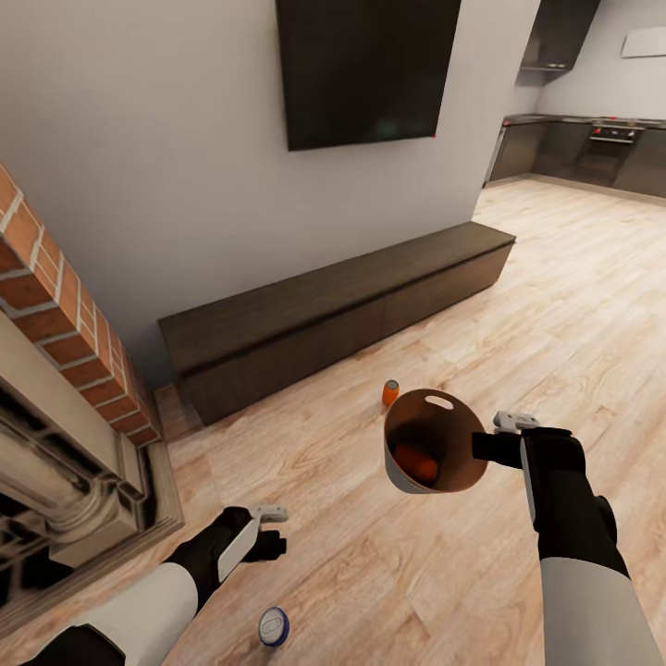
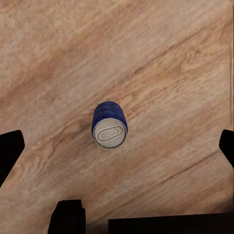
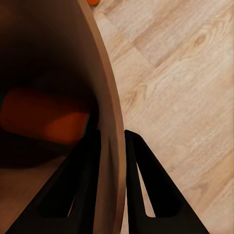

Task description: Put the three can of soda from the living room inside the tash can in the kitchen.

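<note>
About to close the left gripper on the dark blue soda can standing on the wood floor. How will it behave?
The dark blue soda can stands upright and narrow, so an off-centre nudge would probably tip it. Being round, it would likely roll across the smooth wood floor. Its glossy wall may slip; the open left gripper should probably grip mid-body.

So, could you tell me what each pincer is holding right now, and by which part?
The right pincer grips the bin by its rim wall, one finger inside, one outside. The left pincer is open and empty above the blue can.
</note>
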Robot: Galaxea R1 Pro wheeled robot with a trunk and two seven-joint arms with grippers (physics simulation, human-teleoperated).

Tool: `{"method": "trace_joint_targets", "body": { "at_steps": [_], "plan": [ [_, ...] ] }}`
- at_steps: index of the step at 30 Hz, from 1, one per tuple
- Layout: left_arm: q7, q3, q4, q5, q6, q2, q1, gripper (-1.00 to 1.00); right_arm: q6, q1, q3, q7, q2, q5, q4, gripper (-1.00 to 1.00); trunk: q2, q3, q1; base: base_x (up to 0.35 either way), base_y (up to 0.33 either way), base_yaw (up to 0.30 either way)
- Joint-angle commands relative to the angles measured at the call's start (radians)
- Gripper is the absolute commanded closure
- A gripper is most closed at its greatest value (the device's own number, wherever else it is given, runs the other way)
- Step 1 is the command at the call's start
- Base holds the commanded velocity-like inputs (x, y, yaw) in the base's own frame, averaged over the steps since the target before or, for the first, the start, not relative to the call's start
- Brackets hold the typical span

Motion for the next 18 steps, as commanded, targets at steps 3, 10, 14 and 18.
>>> {"method": "trace_joint_targets", "body": {
  "at_steps": [3, 10, 14, 18],
  "plan": [
    [-0.007, -0.001, 0.0, -0.002, -0.025, -0.001, 0.0, -1.0, 0.003, -0.001, 0.001, 0.006, 0.001, -0.021, 0.0, 1.0, -0.021, -0.009, 0.012, 0.0, 0.0, 0.0],
    [-0.012, -0.002, 0.0, -0.002, -0.043, -0.003, 0.0, -1.0, 0.003, 0.0, 0.001, 0.006, 0.001, -0.021, 0.0, 1.0, -0.07, -0.031, 0.038, 0.0, 0.0, 0.0],
    [-0.012, -0.001, 0.0, -0.002, -0.045, -0.002, 0.0, -1.0, 0.003, -0.001, 0.001, 0.006, 0.001, -0.021, 0.0, 1.0, -0.098, -0.044, 0.054, 0.0, 0.0, 0.0],
    [-0.013, -0.001, 0.0, -0.002, -0.045, -0.003, 0.001, -1.0, 0.003, 0.0, 0.001, 0.006, 0.0, -0.021, 0.0, 1.0, -0.126, -0.056, 0.069, 0.0, 0.0, 0.0]
  ]
}}
